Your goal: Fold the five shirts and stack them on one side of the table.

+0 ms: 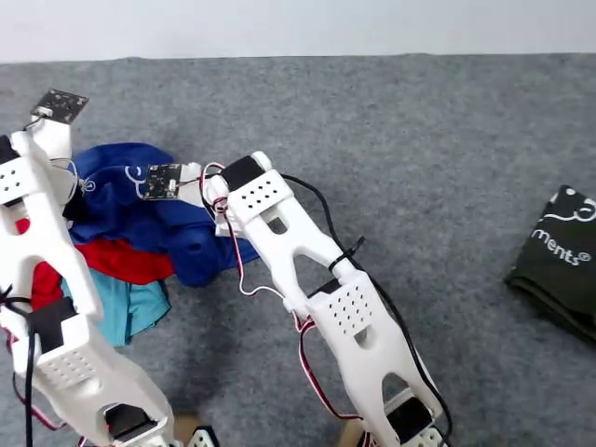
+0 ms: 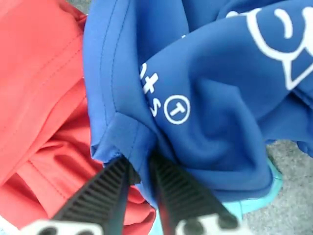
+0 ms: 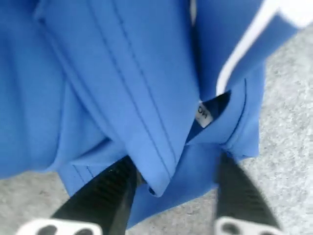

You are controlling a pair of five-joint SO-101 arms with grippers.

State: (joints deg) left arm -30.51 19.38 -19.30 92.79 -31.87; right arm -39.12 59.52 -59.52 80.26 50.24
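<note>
A blue shirt (image 2: 205, 98) hem, clamped thinly by the left claw (image 2: 139, 181), could be lost; extra layers could be caught by the spread right claw (image 3: 176, 196)

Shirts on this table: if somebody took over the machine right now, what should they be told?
Left end effector: shut on the hem of the blue shirt.
Right end effector: open, blue cloth between its jaws.
Blue shirt lies crumpled atop the red shirt and teal shirt in one pile. Black shirt sits apart, looking folded.
Done: apparently one shirt.
Left: fold the pile, stack with the black one.
</note>
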